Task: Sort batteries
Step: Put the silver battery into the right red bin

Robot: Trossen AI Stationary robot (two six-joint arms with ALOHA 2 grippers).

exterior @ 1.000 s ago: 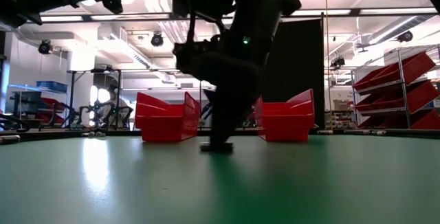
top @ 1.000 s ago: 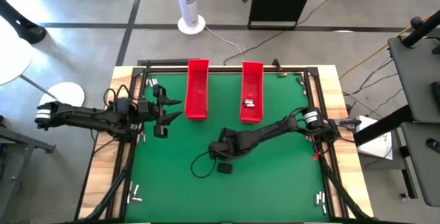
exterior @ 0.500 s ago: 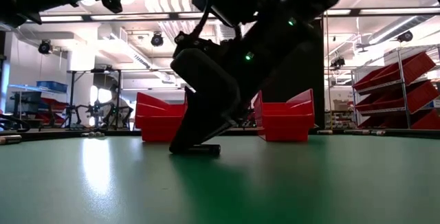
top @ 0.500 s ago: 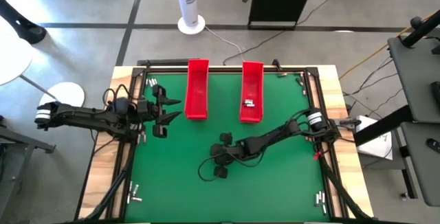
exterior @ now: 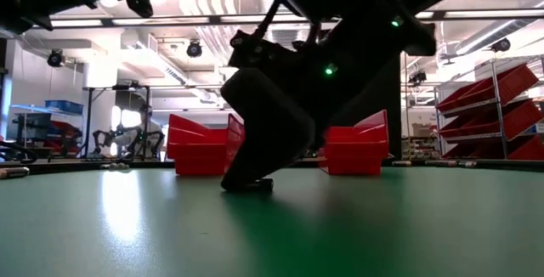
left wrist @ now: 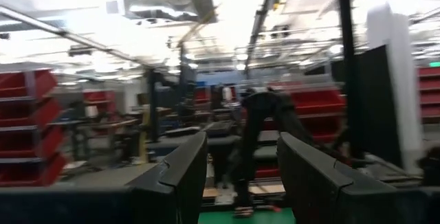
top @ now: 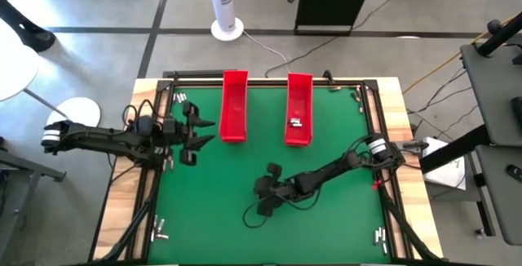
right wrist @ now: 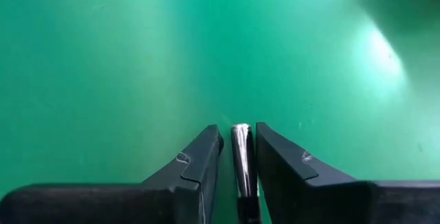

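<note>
One small battery point(right wrist: 240, 141) with a silvery end lies on the green mat point(top: 212, 209) near the middle of the table. My right gripper point(right wrist: 238, 136) slants down over it with a finger close on each side, slightly open; the battery runs along the fingers. The low view shows this battery point(exterior: 256, 185) flat on the mat at the fingertips. My left gripper point(left wrist: 240, 148) hangs open and holds nothing, above the table's left side point(top: 194, 131). More batteries point(top: 294, 122) lie in the right red tray point(top: 298, 103). My right gripper's fingers point(right wrist: 206, 148) stand on both sides of the battery, slanting down from the table's right. Narrow gaps seem to show beside it, and I cannot tell whether either finger touches it. The battery lies flat on the mat.
Two long red trays point(top: 234, 107) stand side by side at the far middle. Loose batteries lie along the frame at the far left point(top: 181, 97), near left point(top: 160, 232) and near right point(top: 379, 235). A black cable loop point(top: 249, 213) trails beside my right gripper.
My right gripper has moved toward the table's near edge and down, tipping over so that its body leans lower above the mat. The battery under it has slid a little toward the near edge and stays flat on the mat.
</note>
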